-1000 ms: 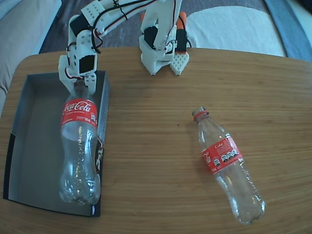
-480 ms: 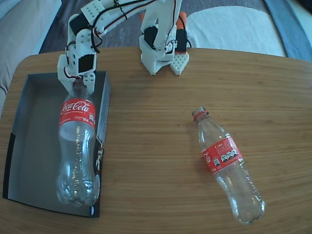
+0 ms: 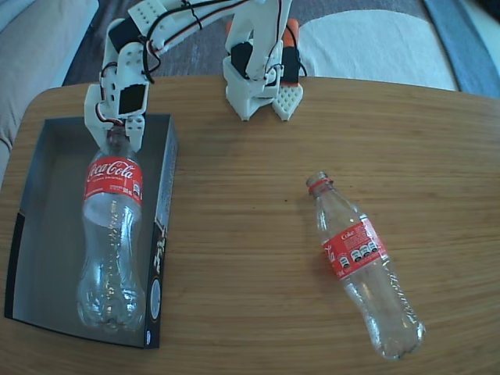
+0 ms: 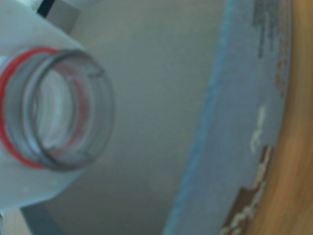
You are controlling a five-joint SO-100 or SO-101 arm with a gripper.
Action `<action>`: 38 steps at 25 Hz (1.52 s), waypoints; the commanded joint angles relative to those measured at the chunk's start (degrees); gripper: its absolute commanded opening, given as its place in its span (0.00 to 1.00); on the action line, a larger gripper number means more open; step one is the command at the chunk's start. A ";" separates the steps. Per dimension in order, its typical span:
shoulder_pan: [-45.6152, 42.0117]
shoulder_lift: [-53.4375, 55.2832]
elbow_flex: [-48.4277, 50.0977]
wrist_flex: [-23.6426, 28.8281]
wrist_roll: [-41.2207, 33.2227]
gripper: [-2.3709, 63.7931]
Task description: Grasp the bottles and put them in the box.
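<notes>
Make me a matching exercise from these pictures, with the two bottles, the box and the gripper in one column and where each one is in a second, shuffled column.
Things:
1. bottle with the big Coca-Cola script label
2. bottle with the small slanted label
3. box
4. gripper

Places, as the fixed view shows them:
A. lying on bare wood at the right of the table
B. at the table's left edge, open side up
C. at a bottle's neck, over the box's far end
D. over the grey inside of the box, base toward the camera

Pairs: 1-D, 2-A, 3-B, 4-C
</notes>
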 commanded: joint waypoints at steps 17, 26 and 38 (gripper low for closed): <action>0.53 0.97 -3.52 -3.43 2.64 0.24; 0.70 0.53 -3.34 -7.56 8.53 0.43; -1.67 0.53 -7.56 -6.94 9.67 0.43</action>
